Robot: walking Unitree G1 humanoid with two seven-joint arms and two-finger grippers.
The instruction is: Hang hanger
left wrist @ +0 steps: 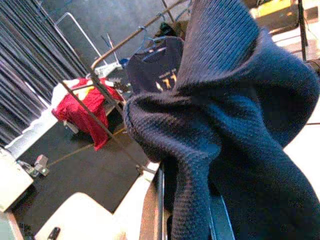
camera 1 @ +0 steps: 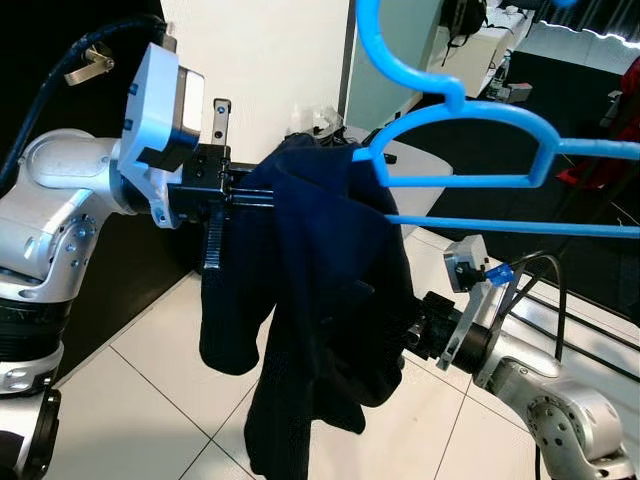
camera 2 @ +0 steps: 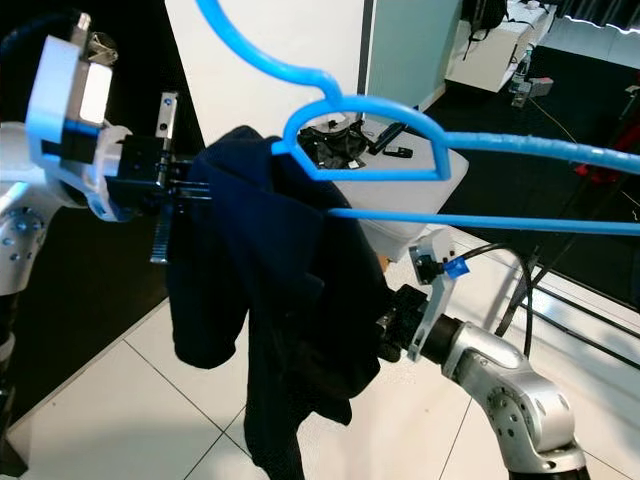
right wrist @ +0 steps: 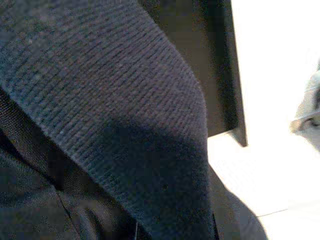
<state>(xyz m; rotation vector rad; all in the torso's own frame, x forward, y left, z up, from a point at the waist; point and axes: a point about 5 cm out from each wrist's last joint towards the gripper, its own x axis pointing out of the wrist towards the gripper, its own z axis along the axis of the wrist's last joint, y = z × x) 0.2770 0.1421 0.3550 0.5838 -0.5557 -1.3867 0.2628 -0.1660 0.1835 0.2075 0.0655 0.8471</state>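
The left gripper [camera 1: 262,198] is clamping the dark navy knit garment [camera 1: 320,310], which is draping from that gripper, with the thin blue plastic hanger [camera 1: 470,140] above; the right gripper's [camera 1: 408,335] finger spread cannot be told.

— How is the light around the navy garment [camera 1: 320,300]?
— Bright and even on the white floor tiles [camera 1: 150,380] below it; the knit itself reads almost black, folds barely separable.
— Any blur?
— The blue hanger [camera 1: 470,130] above it is close and slightly soft. In the right wrist view the cloth is sharp, but the floor beside it is blown out.
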